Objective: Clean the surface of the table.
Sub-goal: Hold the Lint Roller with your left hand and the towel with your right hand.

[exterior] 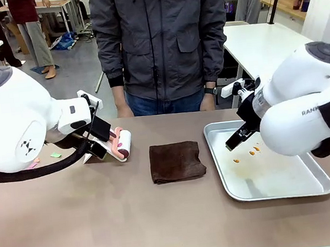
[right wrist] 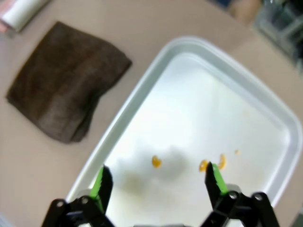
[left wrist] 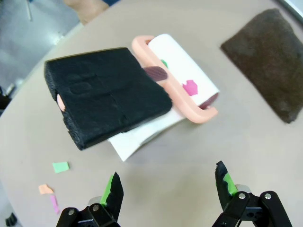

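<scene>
The beige-brown table (exterior: 104, 220) carries small paper scraps (left wrist: 60, 166) at its left end, green, orange and pink. My left gripper (left wrist: 169, 189) hangs open over bare tabletop (left wrist: 189, 156) just short of a black block (left wrist: 109, 94) and a pink-framed lint roller (exterior: 121, 145) (left wrist: 182, 78) with coloured bits stuck to its white roll. A folded brown cloth (exterior: 177, 161) (right wrist: 61, 80) lies mid-table. My right gripper (exterior: 234, 142) (right wrist: 157, 182) stands open above the silver tray (exterior: 280, 191) (right wrist: 142, 90), over orange crumbs (exterior: 247, 153) (right wrist: 156, 162). Nothing sits between either pair of fingers.
A person in a grey jacket (exterior: 161, 34) stands at the far edge, hands down at the sides. A white stand (left wrist: 142, 137) lies under the black block. The tray takes up the right end of the table. Bare tabletop runs along the near edge.
</scene>
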`<action>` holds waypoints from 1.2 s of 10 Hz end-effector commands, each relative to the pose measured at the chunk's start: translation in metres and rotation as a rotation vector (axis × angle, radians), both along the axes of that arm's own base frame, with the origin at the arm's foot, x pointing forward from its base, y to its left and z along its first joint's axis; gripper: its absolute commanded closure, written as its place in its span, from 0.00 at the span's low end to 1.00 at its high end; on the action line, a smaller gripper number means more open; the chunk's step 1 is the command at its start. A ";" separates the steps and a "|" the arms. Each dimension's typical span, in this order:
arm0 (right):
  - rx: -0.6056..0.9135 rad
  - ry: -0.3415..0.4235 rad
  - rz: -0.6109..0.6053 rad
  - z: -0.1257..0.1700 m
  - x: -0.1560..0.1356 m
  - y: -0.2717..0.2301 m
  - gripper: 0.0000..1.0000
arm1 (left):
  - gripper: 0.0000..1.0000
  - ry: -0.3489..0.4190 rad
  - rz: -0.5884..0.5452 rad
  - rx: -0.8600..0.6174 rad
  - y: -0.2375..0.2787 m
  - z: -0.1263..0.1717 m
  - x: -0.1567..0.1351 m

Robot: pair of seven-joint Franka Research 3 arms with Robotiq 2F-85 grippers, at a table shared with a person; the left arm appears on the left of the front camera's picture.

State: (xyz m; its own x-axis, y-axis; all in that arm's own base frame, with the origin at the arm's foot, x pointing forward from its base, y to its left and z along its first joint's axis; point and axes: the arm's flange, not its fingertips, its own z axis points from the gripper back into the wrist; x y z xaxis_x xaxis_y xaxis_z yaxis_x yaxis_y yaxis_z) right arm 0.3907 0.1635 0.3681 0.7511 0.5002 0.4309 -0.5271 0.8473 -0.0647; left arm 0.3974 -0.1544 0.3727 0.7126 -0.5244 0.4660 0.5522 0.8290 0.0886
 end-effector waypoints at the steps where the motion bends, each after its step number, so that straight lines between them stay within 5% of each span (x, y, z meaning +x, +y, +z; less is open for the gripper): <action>1: 0.108 0.130 -0.137 0.029 -0.004 -0.010 0.00 | 0.00 0.089 -0.010 -0.102 0.025 0.026 -0.010; 3: 0.257 0.259 -0.209 0.042 -0.007 -0.026 0.00 | 0.00 0.223 0.083 -0.199 0.048 0.048 -0.015; 5: 0.492 0.435 -0.138 0.047 -0.009 -0.052 0.00 | 0.00 0.344 0.124 -0.318 0.086 0.066 -0.014; 7: 0.745 0.542 -0.143 0.048 -0.011 -0.091 0.00 | 0.00 0.393 0.122 -0.544 0.145 0.079 -0.010; 12: 1.244 0.531 -0.363 0.017 -0.043 -0.217 0.00 | 0.00 0.360 0.301 -1.237 0.308 0.051 -0.042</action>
